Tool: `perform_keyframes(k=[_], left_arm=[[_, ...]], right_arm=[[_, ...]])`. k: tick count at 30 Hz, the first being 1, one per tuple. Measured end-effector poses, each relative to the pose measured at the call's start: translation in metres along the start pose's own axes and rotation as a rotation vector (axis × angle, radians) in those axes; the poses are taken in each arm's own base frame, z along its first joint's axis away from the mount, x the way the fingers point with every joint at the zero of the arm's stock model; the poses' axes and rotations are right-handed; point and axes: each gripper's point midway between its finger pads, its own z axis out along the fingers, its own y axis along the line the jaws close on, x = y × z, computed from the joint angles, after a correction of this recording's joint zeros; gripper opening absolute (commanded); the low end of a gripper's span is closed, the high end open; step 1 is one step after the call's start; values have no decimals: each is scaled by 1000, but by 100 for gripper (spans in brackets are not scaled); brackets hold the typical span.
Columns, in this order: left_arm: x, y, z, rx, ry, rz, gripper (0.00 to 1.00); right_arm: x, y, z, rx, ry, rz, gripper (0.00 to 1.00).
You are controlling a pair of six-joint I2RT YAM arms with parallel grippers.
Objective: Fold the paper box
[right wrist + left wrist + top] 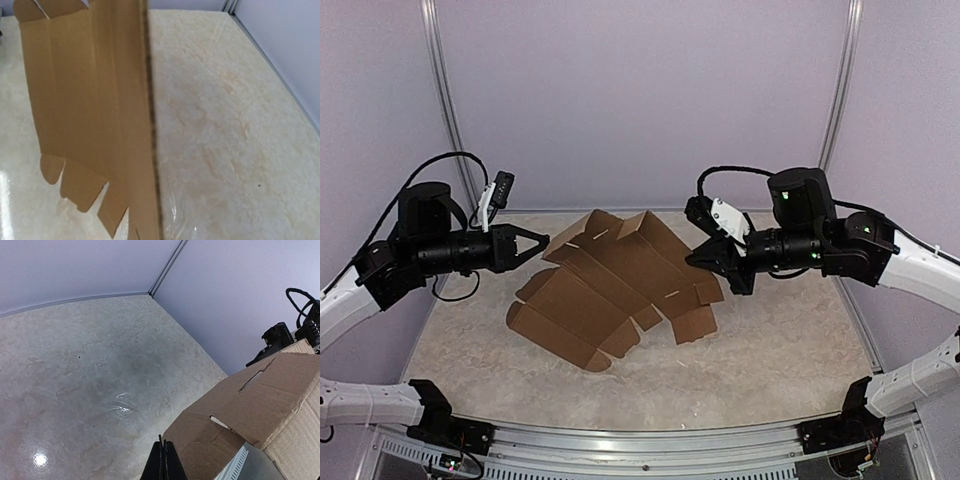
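The paper box (610,285) is a plain brown die-cut cardboard sheet with flaps and slots, partly bent up, held above mid-table by my right gripper. My left gripper (544,240) is shut and empty, with its tips beside the sheet's far left corner. In the left wrist view the closed fingertips (163,457) sit next to a raised slotted flap of the paper box (270,400). My right gripper (700,252) is at the sheet's right side with its jaws shut. In the right wrist view a panel of the paper box (90,100) stands edge-on down the middle, and my fingers are out of frame.
The table (790,350) is pale and marbled, with purple walls on three sides and a metal rail (650,440) along the near edge. The right arm's black wrist (280,337) shows beyond the flap in the left wrist view.
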Motion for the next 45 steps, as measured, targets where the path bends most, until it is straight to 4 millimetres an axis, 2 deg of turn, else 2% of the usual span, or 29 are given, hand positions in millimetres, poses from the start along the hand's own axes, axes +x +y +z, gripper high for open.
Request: perform_keyframes(k=[13, 25, 37, 45], left_arm=[[12, -16, 6, 88, 58, 46, 0], [7, -32, -7, 130, 46, 122, 0], [17, -40, -7, 156, 80, 146, 0], [24, -44, -1, 168, 108, 154, 0]], right_arm=[[-8, -2, 0, 8, -32, -4, 0], [-6, -3, 5, 10, -31, 3, 0], [-6, -3, 8, 9, -28, 10, 0], [-7, -1, 8, -3, -34, 19, 0]])
